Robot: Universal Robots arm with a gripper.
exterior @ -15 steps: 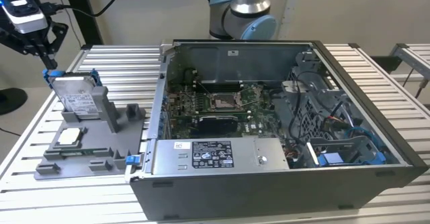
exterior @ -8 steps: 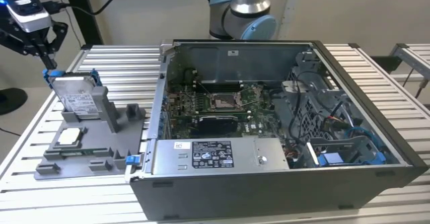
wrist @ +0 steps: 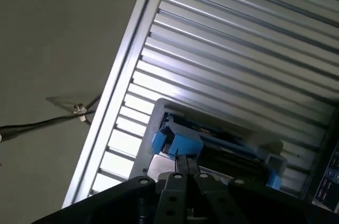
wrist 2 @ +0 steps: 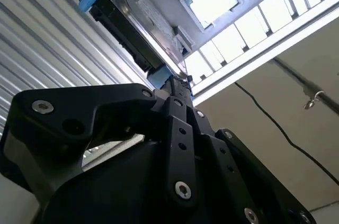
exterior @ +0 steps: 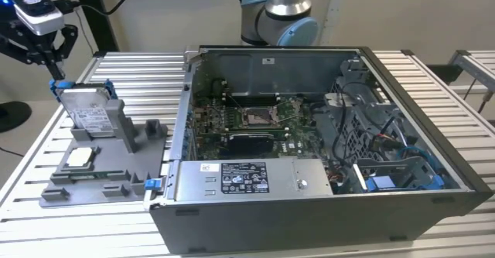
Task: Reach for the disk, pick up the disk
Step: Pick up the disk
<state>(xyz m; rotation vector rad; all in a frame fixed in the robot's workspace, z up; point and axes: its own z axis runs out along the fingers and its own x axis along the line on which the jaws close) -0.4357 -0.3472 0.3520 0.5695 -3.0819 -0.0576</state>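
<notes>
In the exterior view the disk stands on its edge in a slot of a grey holder. The holder lies on the slatted metal desk, at about 9 o'clock from the open computer case. The disk leans a little backward and its white label faces the camera. A blue bracket frames it, and one corner of the bracket sticks up at 11 o'clock of the disk. The pincer comes down from 11 o'clock onto this corner, with its black fingers drawn together to a narrow tip. It is clenched on the blue bracket of the disk, and the disk sits in its slot. In the first wrist view the fingertips meet the blue corner piece directly, with the dark body of the disk behind it. A small square chip rests flat on the holder at 6 o'clock from the disk, apart from it.
</notes>
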